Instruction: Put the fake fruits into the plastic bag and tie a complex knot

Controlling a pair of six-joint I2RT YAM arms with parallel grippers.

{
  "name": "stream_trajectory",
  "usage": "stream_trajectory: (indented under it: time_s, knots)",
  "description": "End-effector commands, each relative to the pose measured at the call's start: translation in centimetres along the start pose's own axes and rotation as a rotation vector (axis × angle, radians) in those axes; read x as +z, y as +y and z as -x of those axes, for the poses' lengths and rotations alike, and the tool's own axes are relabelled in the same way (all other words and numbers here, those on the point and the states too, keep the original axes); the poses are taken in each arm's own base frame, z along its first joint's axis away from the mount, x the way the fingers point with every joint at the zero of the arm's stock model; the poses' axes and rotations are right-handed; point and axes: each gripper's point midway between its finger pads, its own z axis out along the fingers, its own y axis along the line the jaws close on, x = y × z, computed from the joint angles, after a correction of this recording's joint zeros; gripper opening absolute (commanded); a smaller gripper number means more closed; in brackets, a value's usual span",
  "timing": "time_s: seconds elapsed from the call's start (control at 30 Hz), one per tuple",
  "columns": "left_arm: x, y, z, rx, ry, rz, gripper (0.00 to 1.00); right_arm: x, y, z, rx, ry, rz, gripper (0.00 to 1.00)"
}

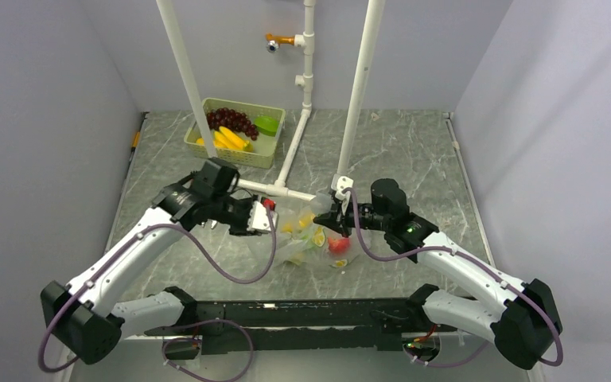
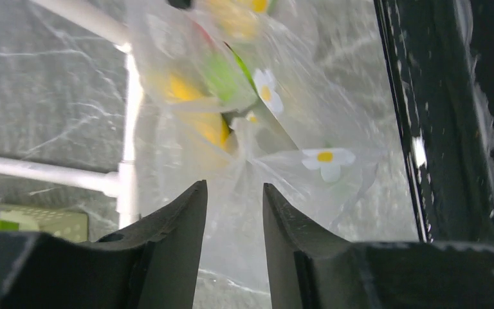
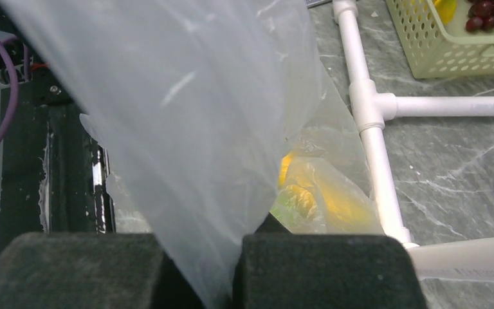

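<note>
- Top view: the bag (image 1: 312,239) lies on the table (image 1: 414,151) near the middle of its near edge, between my two grippers. Fruits (image 1: 318,235) show through the clear film, with a red fruit (image 1: 338,244) on the bag's right side.
- Top view: the left gripper (image 1: 269,213) is at the bag's left upper edge. The right gripper (image 1: 324,216) is at its right upper edge. From here I cannot tell how either set of jaws stands.
- Top view: a basket (image 1: 264,155) sits toward the far left corner of the table, well apart from the bag. It holds grapes (image 1: 231,119), bananas (image 1: 229,138) and a green fruit (image 1: 267,125). A white pipe frame (image 1: 290,159) rises from the table between the basket and the bag.
- Left wrist view: the left gripper (image 2: 235,190) has its jaws apart with a clear gap. The film of the bag (image 2: 296,129), printed with white flowers, hangs across and beyond that gap, and I see no clamp on it. Yellow and green fruits (image 2: 186,90) sit inside the bag. The pipe frame (image 2: 128,96) and a corner of the basket (image 2: 51,222) lie to the left.
- Right wrist view: the right gripper (image 3: 222,257) has its jaws together, clamped on a sheet of the bag (image 3: 186,116) that rises from between the pads. Behind it, fruits (image 3: 321,193) show yellow through the film, just beside the pipe frame (image 3: 373,129). The basket (image 3: 450,51) fills the upper right corner of this view.
</note>
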Motion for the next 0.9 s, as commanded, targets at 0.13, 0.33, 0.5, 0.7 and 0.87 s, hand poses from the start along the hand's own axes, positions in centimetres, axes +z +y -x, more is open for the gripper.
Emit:
stream_trajectory:
  time_s: [0.13, 0.33, 0.5, 0.7, 0.87]
  knots:
    - [3.3, -1.4, -3.5, 0.301, 0.169, -0.112, 0.45, 0.2, 0.3, 1.0, -0.075, -0.01, 0.036, 0.0]
    - [5.4, 0.0, -5.4, 0.45, 0.27, -0.111, 0.52, 0.2, 0.3, 0.8, -0.077, 0.0, 0.038, 0.0]
    - [7.1, 0.3, -7.1, 0.521, 0.328, -0.13, 0.6, 0.3, 0.2, 0.8, -0.078, 0.002, 0.036, 0.0]
    - [8.6, 0.8, -9.7, 0.575, 0.403, -0.13, 0.56, 0.2, 0.0, 0.8, -0.083, 0.003, 0.023, 0.0]
    - [9.1, 0.6, -8.3, 0.548, 0.359, -0.093, 0.33, 0.2, -0.2, 0.3, -0.089, 0.013, 0.014, 0.0]
